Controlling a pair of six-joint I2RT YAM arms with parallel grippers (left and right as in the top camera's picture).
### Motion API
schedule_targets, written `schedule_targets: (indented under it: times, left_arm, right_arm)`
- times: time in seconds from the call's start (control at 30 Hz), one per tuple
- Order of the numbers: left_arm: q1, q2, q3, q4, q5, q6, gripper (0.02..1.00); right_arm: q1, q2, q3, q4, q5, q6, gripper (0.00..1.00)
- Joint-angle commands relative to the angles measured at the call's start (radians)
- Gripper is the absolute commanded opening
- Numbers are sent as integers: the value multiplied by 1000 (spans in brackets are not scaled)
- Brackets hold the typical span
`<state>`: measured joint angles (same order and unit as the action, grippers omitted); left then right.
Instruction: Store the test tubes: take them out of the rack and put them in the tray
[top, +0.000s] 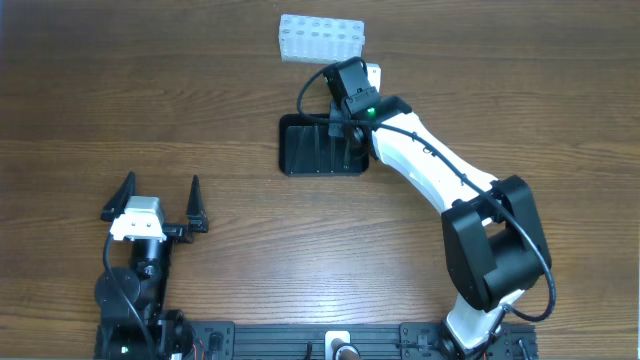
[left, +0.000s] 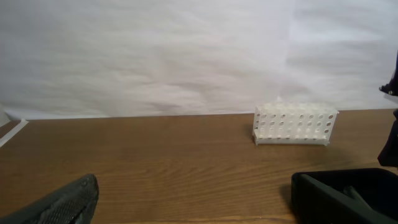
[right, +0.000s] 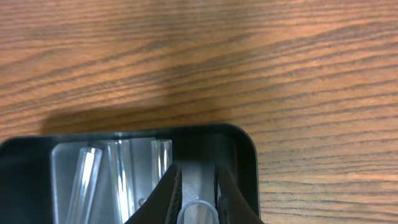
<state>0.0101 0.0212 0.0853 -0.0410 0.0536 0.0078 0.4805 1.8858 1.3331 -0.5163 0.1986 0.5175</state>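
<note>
Nearest: left pincer (top: 160, 185) spread wide, idle over near surface (top: 60, 250). Then right pincer (right: 196, 186) pinching test tube (right: 198, 213) over tray (right: 247, 163), three tubes (right: 121, 174) already lying inside. Worry: let go too high, glass bounces or lands crossways on others. Farthest, rack (top: 320, 38); can't tell if tubes remain. Held tube mostly cut off.

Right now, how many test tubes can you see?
4. Three tubes lie side by side in the black tray; a fourth tube is held in the jaws of the right gripper above it. Others may be hidden in the white rack.
</note>
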Motion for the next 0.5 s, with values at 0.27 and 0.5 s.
schedule_targets:
  times: [0.27,0.5]
  left_arm:
    - [6,-10,-5,2,10,14,1000]
    - [6,-10,-5,2,10,14,1000]
  right_arm:
    - [-1,27,-21,19,9,9,150]
    - [-1,84,-21,45,8,9,218]
